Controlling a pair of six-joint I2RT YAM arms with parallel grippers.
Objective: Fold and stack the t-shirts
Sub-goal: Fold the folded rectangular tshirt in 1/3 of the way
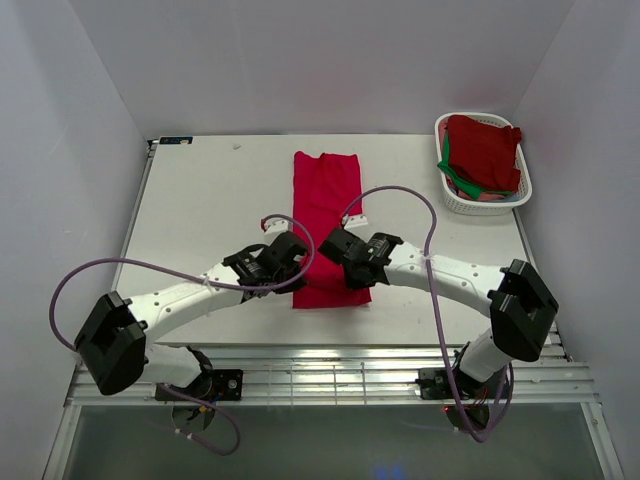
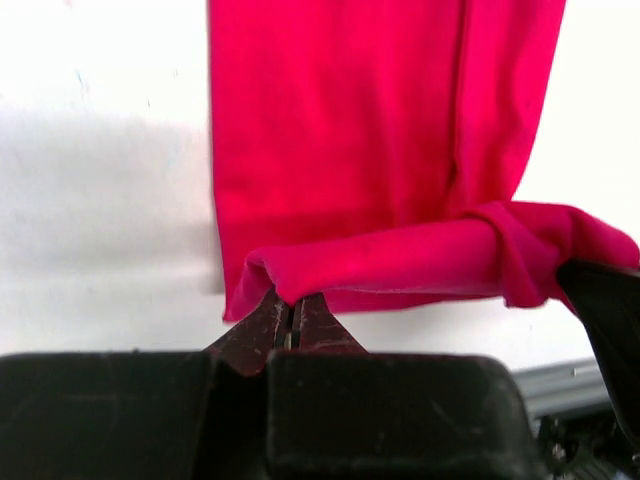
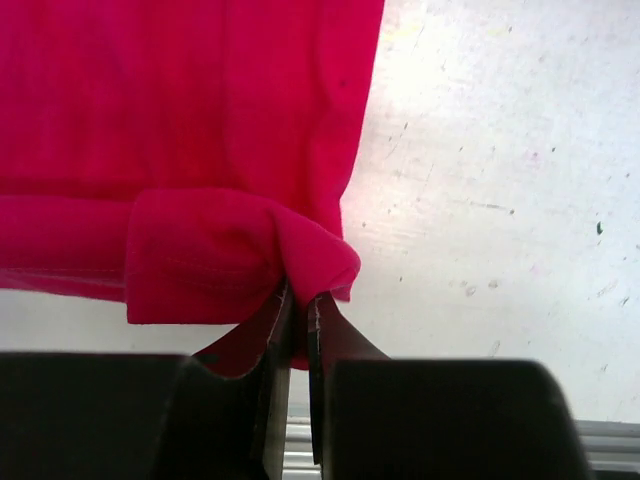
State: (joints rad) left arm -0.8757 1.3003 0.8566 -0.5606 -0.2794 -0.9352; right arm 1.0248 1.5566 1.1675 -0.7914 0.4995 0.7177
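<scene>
A crimson t-shirt [image 1: 325, 205], folded into a long narrow strip, lies down the middle of the white table. My left gripper [image 1: 290, 252] is shut on its near left corner [image 2: 262, 268] and my right gripper [image 1: 338, 248] is shut on its near right corner [image 3: 318, 262]. Both corners are lifted and rolled back over the strip, so the near hem forms a raised fold [image 2: 400, 260]. More t-shirts, dark red [image 1: 487, 150] with a green one [image 1: 452, 170] under them, lie piled in the basket.
The white slotted basket [image 1: 452, 200] stands at the table's far right corner. Grey walls close the table on the left, back and right. A metal rail [image 1: 330, 380] runs along the near edge by the arm bases.
</scene>
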